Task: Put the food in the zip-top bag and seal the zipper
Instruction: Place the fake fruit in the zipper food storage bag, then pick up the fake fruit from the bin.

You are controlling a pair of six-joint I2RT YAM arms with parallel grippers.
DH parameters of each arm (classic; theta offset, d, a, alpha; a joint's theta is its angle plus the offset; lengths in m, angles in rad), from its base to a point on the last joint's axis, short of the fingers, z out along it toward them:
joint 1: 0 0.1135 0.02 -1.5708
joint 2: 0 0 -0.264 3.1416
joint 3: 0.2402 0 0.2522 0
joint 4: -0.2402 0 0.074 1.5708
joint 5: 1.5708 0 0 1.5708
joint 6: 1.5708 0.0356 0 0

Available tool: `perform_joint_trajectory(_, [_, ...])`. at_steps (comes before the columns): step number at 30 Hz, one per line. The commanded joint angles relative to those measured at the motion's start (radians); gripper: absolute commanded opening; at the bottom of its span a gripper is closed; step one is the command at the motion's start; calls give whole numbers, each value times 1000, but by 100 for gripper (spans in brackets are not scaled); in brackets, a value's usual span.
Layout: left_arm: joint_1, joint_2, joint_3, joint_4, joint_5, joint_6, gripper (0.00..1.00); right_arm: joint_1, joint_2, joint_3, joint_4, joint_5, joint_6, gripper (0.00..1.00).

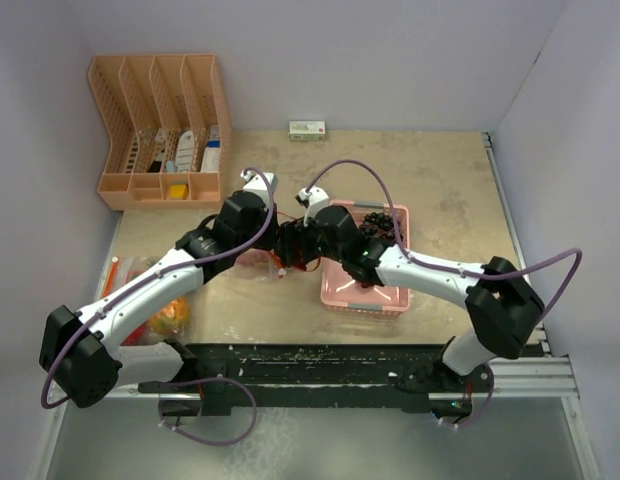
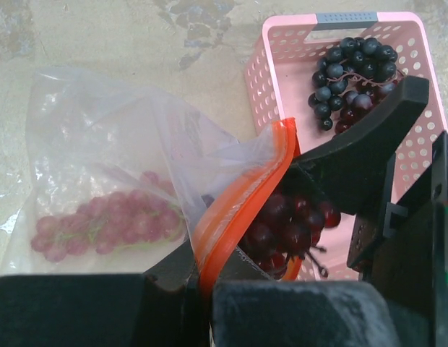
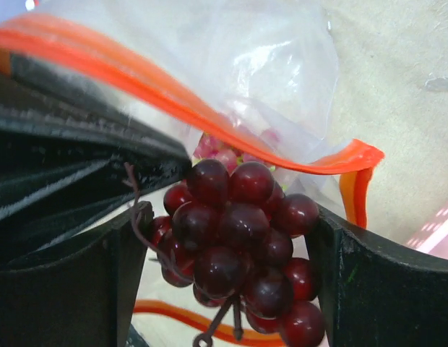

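Left hand (image 2: 206, 273): clamped on orange zipper rim (image 2: 242, 202) of zip-top bag (image 2: 115, 137).
Right hand (image 3: 227, 246): fingers apart, dark red grape bunch (image 3: 238, 217) between them at bag mouth.

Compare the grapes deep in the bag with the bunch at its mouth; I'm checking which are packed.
The bagged grapes lie flat deep inside the bag; the mouth bunch sits at the zipper, between the fingers of the right gripper. The bagged grapes look pale pink through the plastic; the mouth bunch shows dark, glossy red. Both are grape bunches.
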State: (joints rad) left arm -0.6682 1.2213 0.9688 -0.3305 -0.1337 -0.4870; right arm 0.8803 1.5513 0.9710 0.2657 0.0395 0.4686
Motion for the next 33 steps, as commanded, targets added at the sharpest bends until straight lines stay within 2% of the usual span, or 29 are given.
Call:
perform_joint_trajectory(1, [-1, -3, 13, 57, 14, 2, 0, 23, -63, 46, -150, 11, -105, 87])
perform_joint_trajectory(4, [-2, -8, 10, 53, -8, 10, 0, 23, -178, -18, -196, 35, -109, 91])
perform_joint_trajectory(7, [-2, -7, 11, 53, -25, 16, 0, 23, -273, -13, -298, 42, -104, 92])
perform_joint_trajectory(9, [-2, 0, 12, 53, -27, 19, 0, 21, -324, 0, -377, 102, -81, 99])
perform_joint_trajectory(13, [-2, -3, 4, 55, -15, 10, 0, -35, -290, 126, -670, 276, 1, 100])
perform_joint_trajectory(15, [-1, -14, -16, 75, -5, 3, 0, -94, -250, 150, -766, 307, 48, 99])
perform_joint_trajectory(19, [-2, -32, -42, 105, 10, 0, 0, -233, -217, 91, -744, 231, 92, 99])
perform_joint_trajectory(22, [-2, -42, -47, 101, 7, 11, 0, -290, -176, 72, -710, 228, 113, 100])
perform_joint_trajectory(33, [-1, -78, -80, 127, 22, 30, 0, -338, 87, 58, -659, 284, 178, 99])
